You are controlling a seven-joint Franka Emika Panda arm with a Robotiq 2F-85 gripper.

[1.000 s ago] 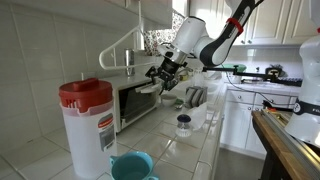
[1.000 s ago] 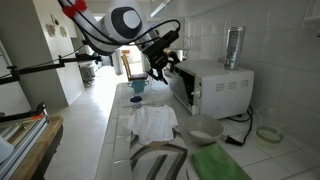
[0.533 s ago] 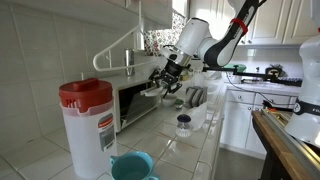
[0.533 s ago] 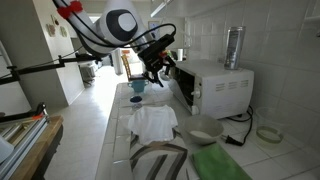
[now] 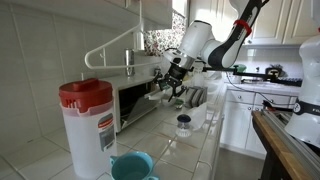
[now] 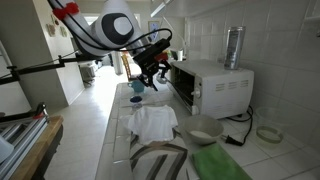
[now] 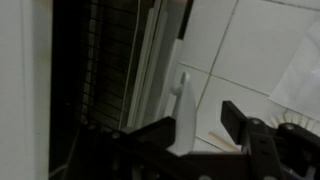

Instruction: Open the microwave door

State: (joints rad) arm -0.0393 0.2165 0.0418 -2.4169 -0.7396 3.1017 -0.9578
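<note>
Red plastic caps the clear pitcher (image 5: pixel 86 125) standing at the near left of the white-tiled counter (image 5: pixel 192 150) in an exterior view, with a blue cup (image 5: pixel 131 166) just beside its base. Behind the pitcher sits the microwave (image 5: pixel 128 90), a boxy silver-white case pushed against the tiled wall, its front facing out across the counter. The microwave door (image 5: pixel 148 102), dark glass in a pale metal frame, hangs partly open from its bottom hinge; its top edge leans outward and its long axis runs level along the counter. The gripper (image 5: pixel 172 82) sits at that top edge, on the white arm (image 5: pixel 196 42) that reaches in from the right. A small jar (image 5: pixel 184 124) stands on the tiles below the gripper, in front of the door. In the wrist view the wire rack inside the microwave (image 7: pixel 110 60) fills the left, and the white bar handle (image 7: pixel 180 100) stands between the dark fingers (image 7: pixel 236 116), which are spread with a gap only on the right side of it. In an exterior view a white cloth (image 6: pixel 152 120) and a bowl (image 6: pixel 205 128) lie in front of the microwave, and a metal canister (image 6: pixel 234 47) stands on its top.
</note>
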